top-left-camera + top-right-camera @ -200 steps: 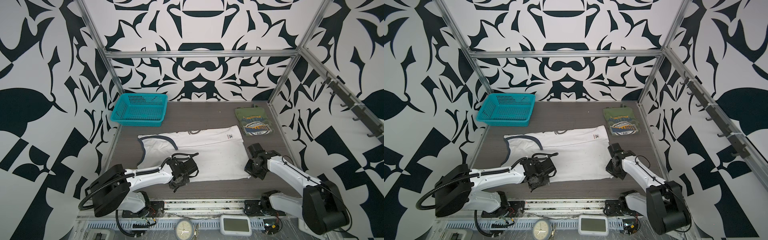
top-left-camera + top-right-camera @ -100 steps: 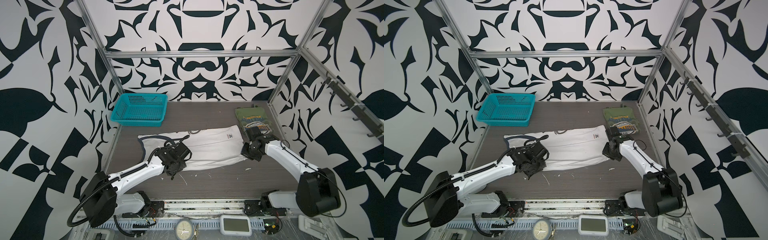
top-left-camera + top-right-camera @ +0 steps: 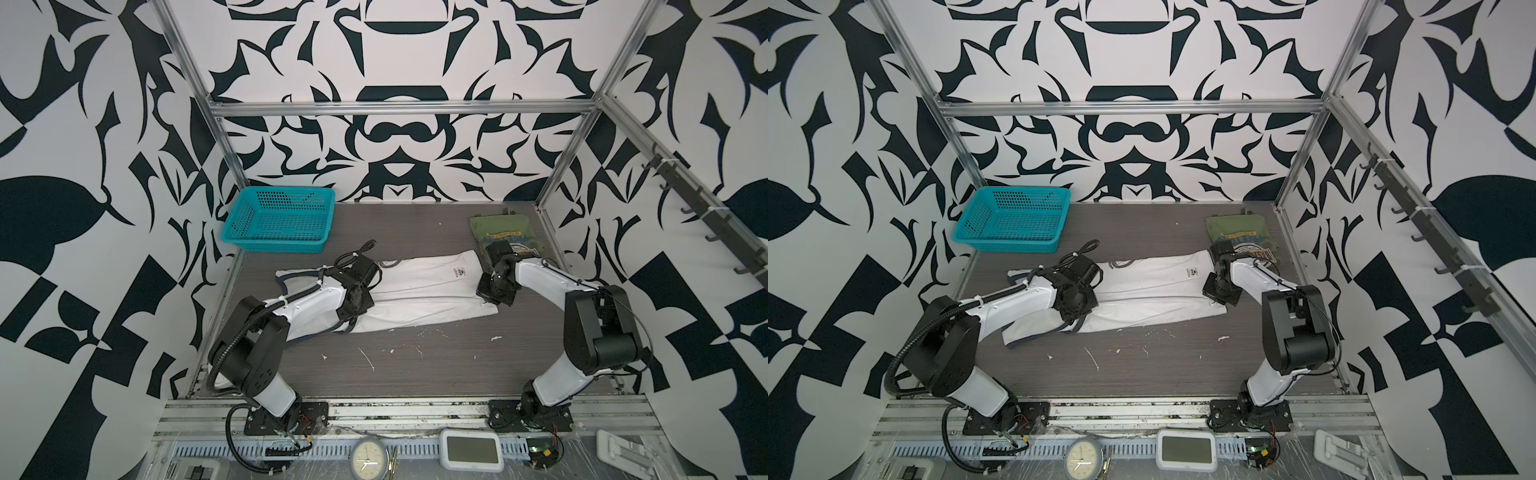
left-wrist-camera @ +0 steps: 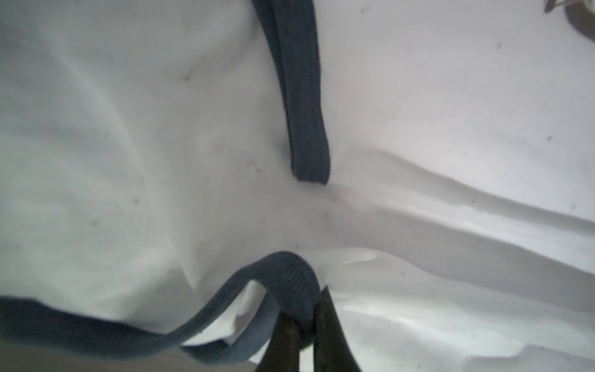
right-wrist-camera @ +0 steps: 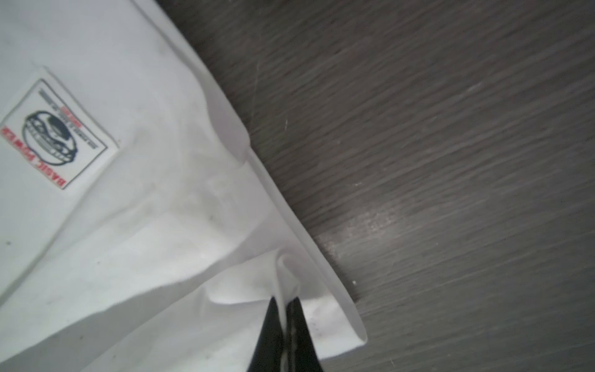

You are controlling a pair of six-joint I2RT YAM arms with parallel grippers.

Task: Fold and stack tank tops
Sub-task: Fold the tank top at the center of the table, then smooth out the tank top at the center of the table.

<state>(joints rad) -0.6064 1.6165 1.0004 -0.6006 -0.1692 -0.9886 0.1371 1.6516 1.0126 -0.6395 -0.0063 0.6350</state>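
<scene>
Now left pincer (image 4: 304,317) grips white tank top (image 3: 419,291) by navy trim (image 4: 286,273); right pincer (image 5: 285,304) pinches hem (image 5: 328,309).

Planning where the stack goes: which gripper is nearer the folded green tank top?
Right. The right gripper pinches the white tank top at its hem, just in front of the green tank top; the left gripper grips the navy trim at the opposite end.

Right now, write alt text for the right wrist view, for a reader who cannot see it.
The right gripper, shut, pinches a fold of the white tank top near its hemmed edge. A small printed label sits on the cloth; dark wood-grain table fills the rest.
</scene>
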